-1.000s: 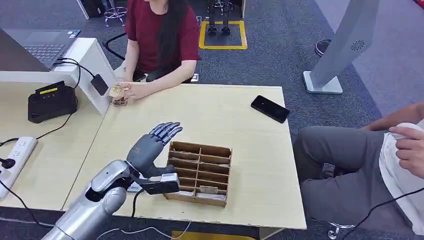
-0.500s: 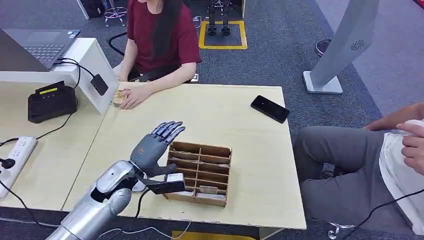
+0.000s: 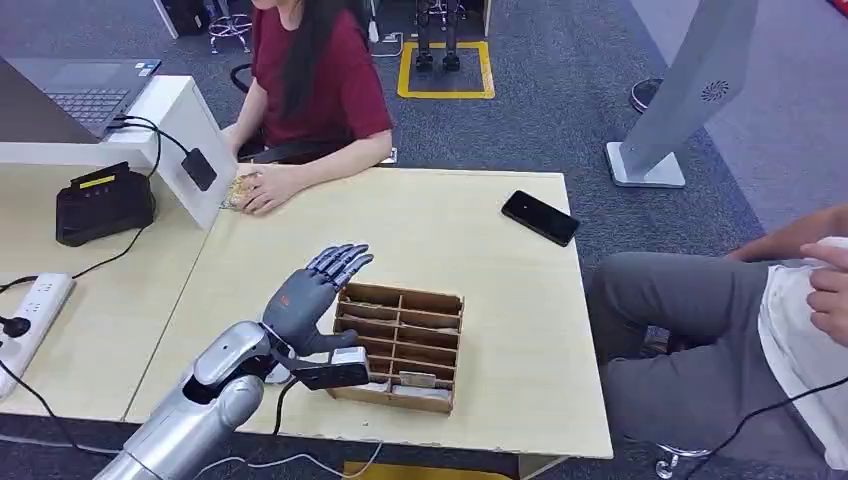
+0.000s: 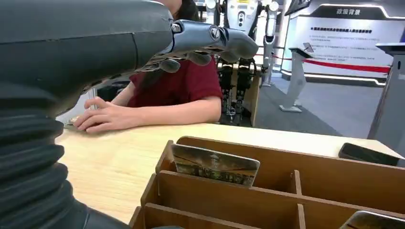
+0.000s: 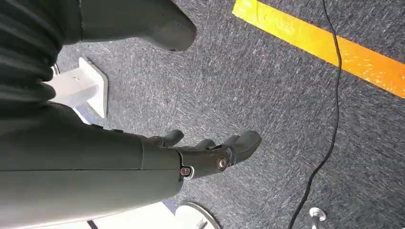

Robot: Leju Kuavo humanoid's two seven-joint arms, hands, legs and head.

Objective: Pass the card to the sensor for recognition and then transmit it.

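- Card (image 4: 215, 164) stands on its long edge in a slot of the wooden divided box (image 3: 400, 345), in the row toward the robot's side, its long axis running across the box, parallel to the partitions.
- A second card (image 3: 415, 380) stands in the nearest row of the box, toward the right.
- Left hand (image 3: 305, 300) hovers beside the box's left edge with fingers stretched out and apart, holding nothing; the upright card lies at about 4 o'clock from the palm in the head view, close by.
- Right hand (image 5: 200, 157) hangs over the carpet with fingers stretched out open, holding nothing, so the left hand is plainly the nearer one.
- Sensor: I judge it to be the small black reader (image 3: 198, 168) on the side of the white stand, at about 11 o'clock from the left hand and well apart from it.
- A person's hand (image 3: 265, 187) rests on the table just beside that reader.
- The next move likely needs the left hand to swing toward 4 o'clock and drop over the card's top edge.
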